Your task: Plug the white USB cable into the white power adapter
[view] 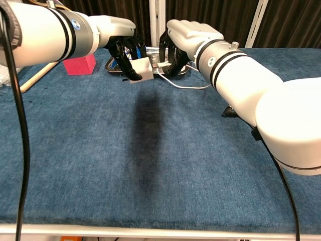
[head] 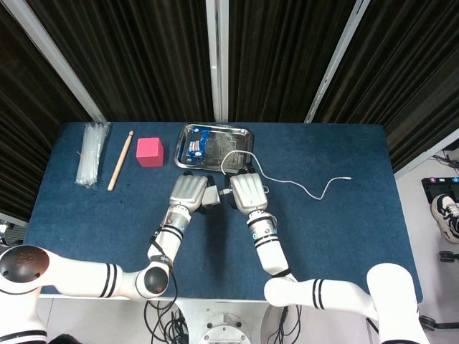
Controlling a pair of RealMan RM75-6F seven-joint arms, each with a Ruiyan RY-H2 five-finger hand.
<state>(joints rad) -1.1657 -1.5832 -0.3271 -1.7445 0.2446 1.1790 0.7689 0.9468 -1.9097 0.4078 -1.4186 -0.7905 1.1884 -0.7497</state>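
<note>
Chest view: left hand grasps white power adapter above the table; right hand pinches white USB cable plug beside it. Grasps done; insertion apparently remains.

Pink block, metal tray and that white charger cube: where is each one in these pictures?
pink block point(head: 150, 151): head view, middle of its top face.
metal tray point(head: 239, 133): head view, bare right rim.
white power adapter point(view: 142, 70): chest view, its front face, held in the left hand point(view: 119, 31).
</note>
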